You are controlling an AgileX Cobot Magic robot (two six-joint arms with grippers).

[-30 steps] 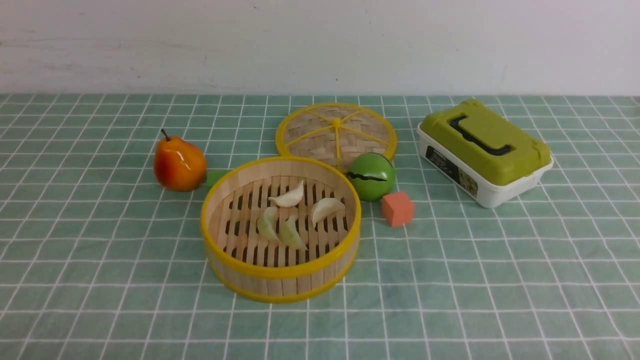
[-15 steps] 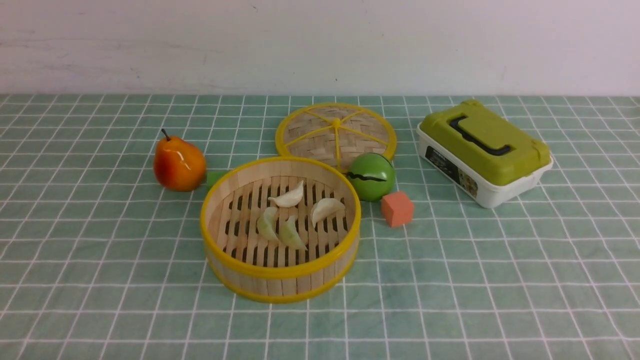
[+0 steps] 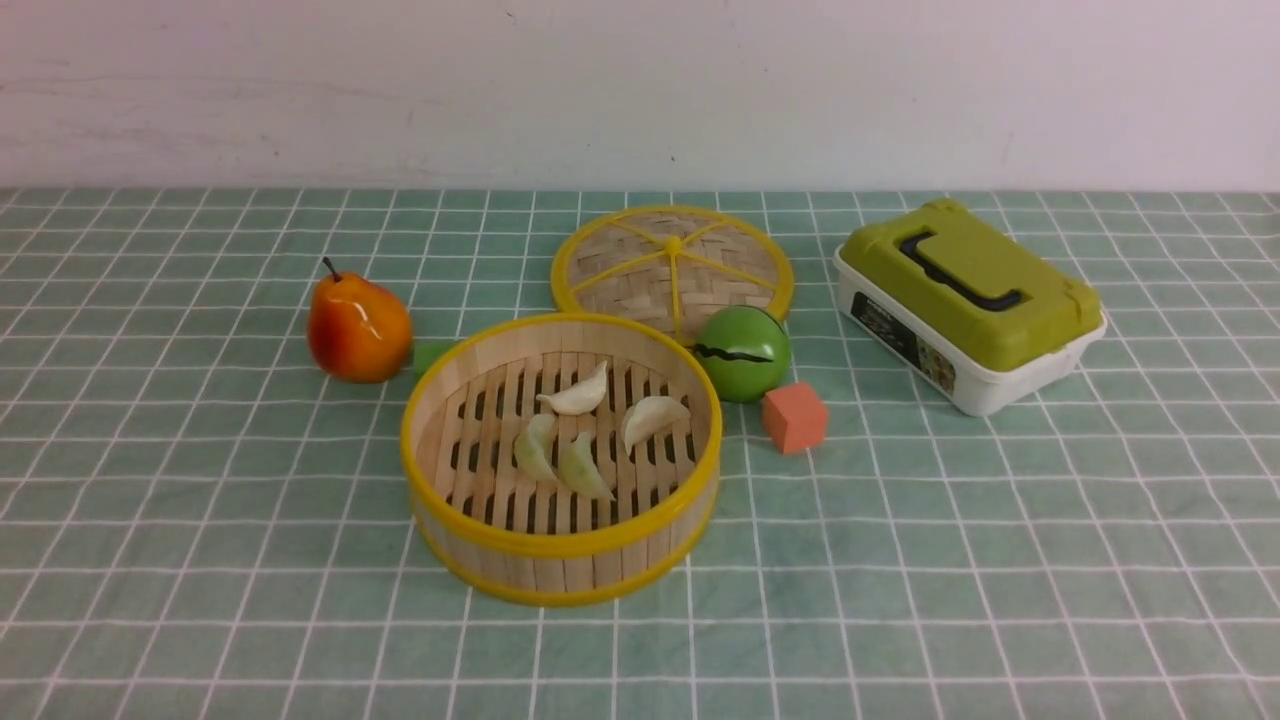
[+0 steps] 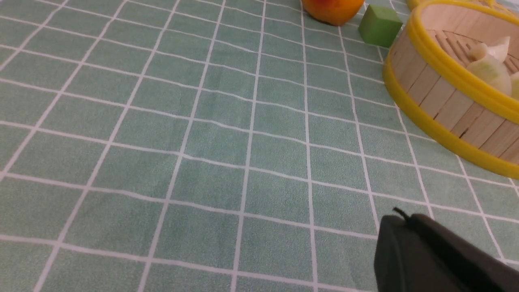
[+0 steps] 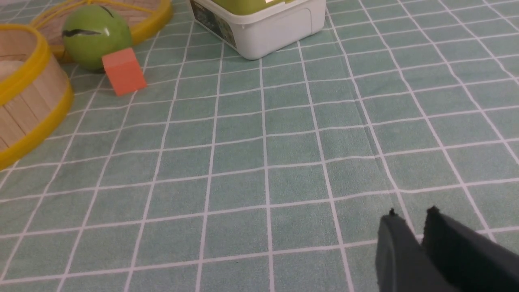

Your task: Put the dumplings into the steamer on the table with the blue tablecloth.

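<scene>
On the blue tablecloth (image 3: 200,520), four dumplings (image 3: 585,430) lie inside the steamer (image 3: 560,545). Left fingers (image 4: 405,227) are pressed together over bare cloth; right fingers (image 5: 391,227) stand slightly parted, grasping nothing, well apart from the steamer.
</scene>
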